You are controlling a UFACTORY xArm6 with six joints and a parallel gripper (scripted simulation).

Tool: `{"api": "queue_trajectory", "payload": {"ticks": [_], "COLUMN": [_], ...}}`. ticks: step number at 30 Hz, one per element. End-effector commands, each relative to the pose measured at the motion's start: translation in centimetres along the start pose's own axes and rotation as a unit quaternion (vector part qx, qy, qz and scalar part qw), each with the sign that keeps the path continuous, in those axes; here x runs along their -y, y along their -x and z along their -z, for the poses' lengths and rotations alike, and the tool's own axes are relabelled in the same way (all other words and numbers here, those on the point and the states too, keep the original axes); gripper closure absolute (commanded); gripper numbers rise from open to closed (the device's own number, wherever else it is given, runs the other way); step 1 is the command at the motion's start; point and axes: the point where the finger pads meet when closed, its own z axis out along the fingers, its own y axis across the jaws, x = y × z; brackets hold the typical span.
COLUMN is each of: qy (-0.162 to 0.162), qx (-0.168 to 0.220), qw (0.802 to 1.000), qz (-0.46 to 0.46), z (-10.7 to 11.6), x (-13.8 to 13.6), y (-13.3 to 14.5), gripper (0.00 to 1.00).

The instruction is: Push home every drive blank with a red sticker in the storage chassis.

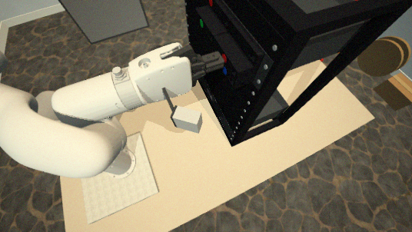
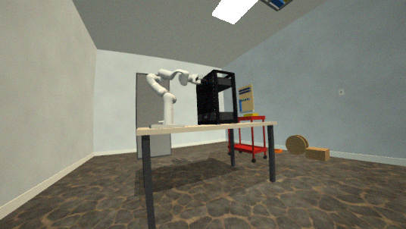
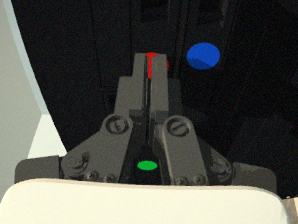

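Top cam hangs above and looks steeply down at the rack [image 1: 269, 46] front and arm, pretty close in. Exterior cam sits low, far across the room, facing the table [image 2: 206, 128] edge-on. Wrist cam rides behind the gripper [image 3: 152, 72], staring forward, right up against the rack. All three share that rack front.

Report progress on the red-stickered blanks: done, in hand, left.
Done: nothing I can confirm as latched. In hand: the shut gripper has its tips at the red sticker, lined up on it in the wrist view, beside the blue sticker; whether that blank is home yet I cannot tell. Left: another red sticker shows at the rack's top edge. The green sticker blank stays untouched.
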Motion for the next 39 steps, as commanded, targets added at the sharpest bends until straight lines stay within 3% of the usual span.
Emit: {"api": "queue_trajectory", "payload": {"ticks": [1, 39], "qy": [-0.007, -0.007], "qx": [-0.001, -0.001], "qw": [1.000, 1.000], "qz": [0.001, 0.001], "z": [-0.1, -1.1], "x": [0.2, 0.3], "y": [0.0, 0.0], "gripper": [1.00, 1.00]}}
